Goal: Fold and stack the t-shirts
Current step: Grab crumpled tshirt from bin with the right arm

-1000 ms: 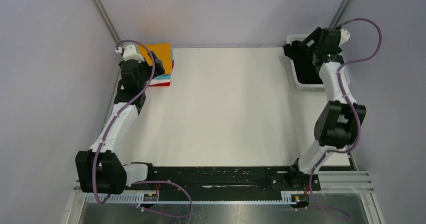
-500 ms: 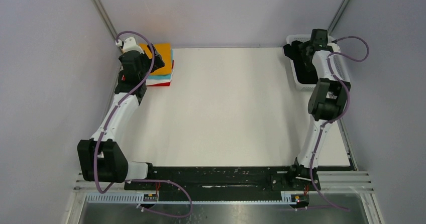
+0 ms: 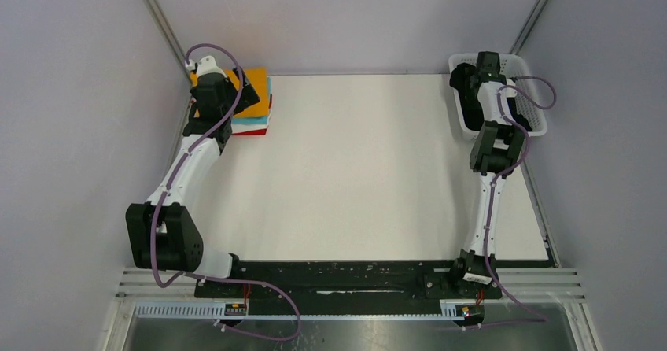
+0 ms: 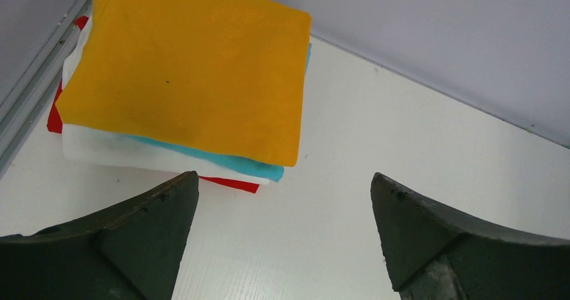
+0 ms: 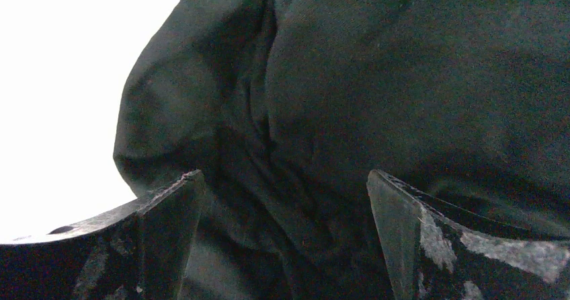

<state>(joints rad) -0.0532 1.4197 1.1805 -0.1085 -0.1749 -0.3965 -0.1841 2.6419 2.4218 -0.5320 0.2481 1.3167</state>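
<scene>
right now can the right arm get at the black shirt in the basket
Probably yes. The right gripper hangs open just above the black shirt in the basket. The cloth fills its wrist view, and nothing shows between the two.

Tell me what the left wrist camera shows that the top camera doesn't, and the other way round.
Left wrist only: every layer's edge plainly, orange shirt on top, then teal shirt, white shirt and red shirt at the bottom, plus the left fingers spread with nothing between. Top only: the white basket holding the black shirt, with the right arm reaching into it. Both: the folded stack on the white table.
</scene>
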